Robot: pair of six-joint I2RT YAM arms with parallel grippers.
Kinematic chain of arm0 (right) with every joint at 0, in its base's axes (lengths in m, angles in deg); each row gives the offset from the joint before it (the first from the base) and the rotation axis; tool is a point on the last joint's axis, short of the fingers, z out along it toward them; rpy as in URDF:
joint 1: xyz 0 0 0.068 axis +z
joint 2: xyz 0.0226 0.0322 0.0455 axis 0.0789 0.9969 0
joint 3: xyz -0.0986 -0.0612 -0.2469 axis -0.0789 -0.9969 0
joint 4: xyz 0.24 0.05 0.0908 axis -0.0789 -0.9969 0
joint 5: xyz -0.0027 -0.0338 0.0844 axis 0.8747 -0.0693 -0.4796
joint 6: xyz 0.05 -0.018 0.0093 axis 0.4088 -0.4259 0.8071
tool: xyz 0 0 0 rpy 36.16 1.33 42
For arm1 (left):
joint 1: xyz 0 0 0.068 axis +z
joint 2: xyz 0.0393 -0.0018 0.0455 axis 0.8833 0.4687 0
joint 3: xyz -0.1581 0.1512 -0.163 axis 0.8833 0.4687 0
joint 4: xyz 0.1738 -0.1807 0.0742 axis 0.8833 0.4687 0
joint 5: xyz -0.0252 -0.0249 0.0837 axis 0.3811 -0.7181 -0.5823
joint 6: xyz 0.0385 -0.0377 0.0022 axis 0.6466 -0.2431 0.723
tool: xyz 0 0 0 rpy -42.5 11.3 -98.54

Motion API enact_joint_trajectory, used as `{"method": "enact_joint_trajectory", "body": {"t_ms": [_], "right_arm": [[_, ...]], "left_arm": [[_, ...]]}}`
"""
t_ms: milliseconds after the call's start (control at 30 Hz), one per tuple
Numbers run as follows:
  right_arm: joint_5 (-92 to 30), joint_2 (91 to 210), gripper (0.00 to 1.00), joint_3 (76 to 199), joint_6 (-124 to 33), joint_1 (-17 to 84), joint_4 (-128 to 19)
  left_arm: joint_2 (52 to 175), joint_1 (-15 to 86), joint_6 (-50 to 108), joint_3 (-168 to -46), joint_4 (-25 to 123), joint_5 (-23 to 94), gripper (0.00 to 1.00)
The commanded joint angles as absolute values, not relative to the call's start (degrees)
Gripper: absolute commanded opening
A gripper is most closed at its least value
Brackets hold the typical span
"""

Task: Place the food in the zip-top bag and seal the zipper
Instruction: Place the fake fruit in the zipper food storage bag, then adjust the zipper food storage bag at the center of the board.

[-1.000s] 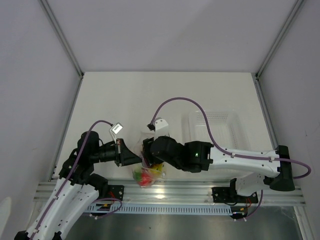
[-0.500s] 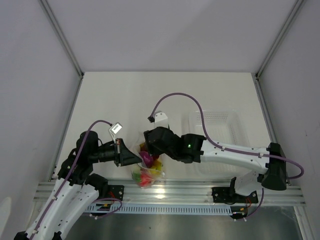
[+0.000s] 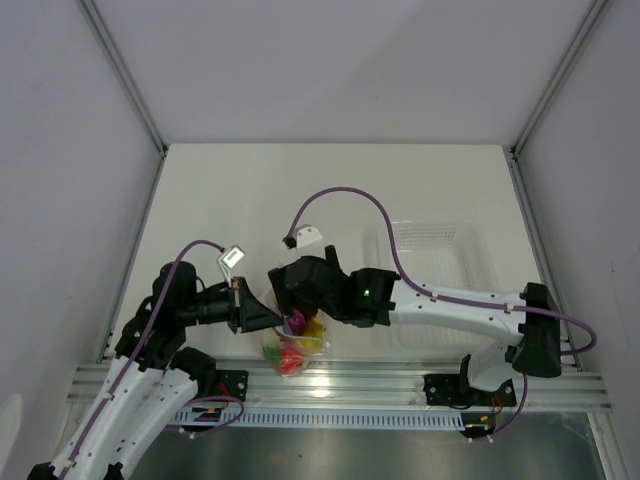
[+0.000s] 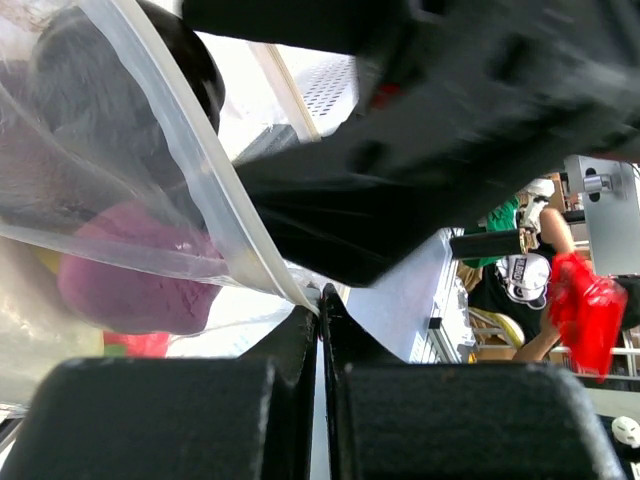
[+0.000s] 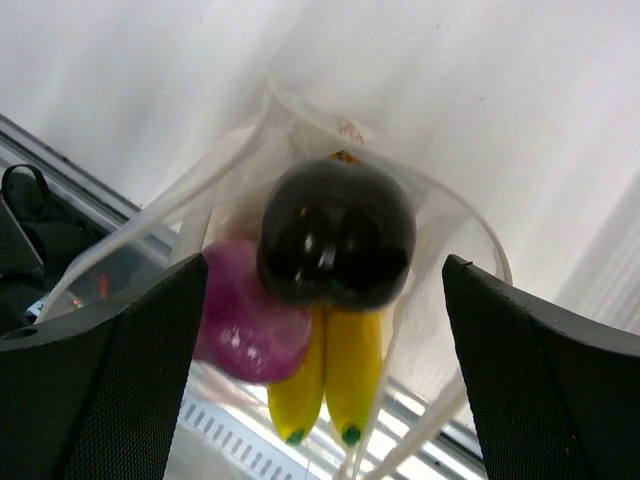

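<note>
The clear zip-top bag (image 3: 297, 343) hangs open at the table's near edge. My left gripper (image 3: 268, 317) is shut on its mouth edge, on the zipper strip (image 4: 262, 262). In the right wrist view the bag (image 5: 445, 225) holds a glossy dark round piece (image 5: 338, 232), a purple piece (image 5: 245, 320) and the yellow banana bunch (image 5: 330, 380). The purple piece (image 3: 296, 321), the bananas (image 3: 314, 328) and a red fruit (image 3: 289, 355) show through the bag from above. My right gripper (image 3: 290, 300) is open and empty just above the bag's mouth (image 5: 325, 270).
The clear ridged tray (image 3: 468, 238) stands to the right, under the right forearm. The aluminium rail (image 3: 400, 380) runs along the near edge just below the bag. The right arm's purple cable (image 3: 345, 192) loops over the table's middle.
My right gripper, which covered the bag's mouth, has shifted a little and come lower. The purple piece now lies uncovered in the bag. The left gripper has held still.
</note>
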State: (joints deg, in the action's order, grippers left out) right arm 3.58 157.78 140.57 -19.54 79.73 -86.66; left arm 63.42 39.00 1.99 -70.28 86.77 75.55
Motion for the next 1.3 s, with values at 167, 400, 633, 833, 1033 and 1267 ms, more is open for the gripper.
{"method": "enact_joint_trajectory", "body": {"t_ms": [167,400,633,833,1033,1267], "right_arm": [[10.21,146.8,1.0,140.24,-15.77,87.74,-95.3],[10.22,141.6,0.99,137.34,-10.42,93.82,-103.47],[6.96,140.98,0.89,131.97,-7.69,95.32,-101.19],[7.22,142.92,0.74,130.3,-10.67,95.58,-96.64],[6.17,144.23,0.52,130.13,-14.28,94.35,-91.53],[3.01,145.38,0.07,129.51,-16.73,92.68,-88.45]], "left_arm": [[63.45,39.37,2.56,-72.15,85.58,76.25,0.0],[63.63,39.37,2.74,-72.32,85.58,76.34,0.01],[63.63,39.37,2.56,-72.59,85.23,76.6,0.01],[63.72,39.46,1.68,-72.59,84.0,76.95,0.01],[63.45,39.37,1.68,-72.5,84.26,76.95,0.01],[63.45,39.37,1.68,-72.32,84.35,76.69,0.01]]}}
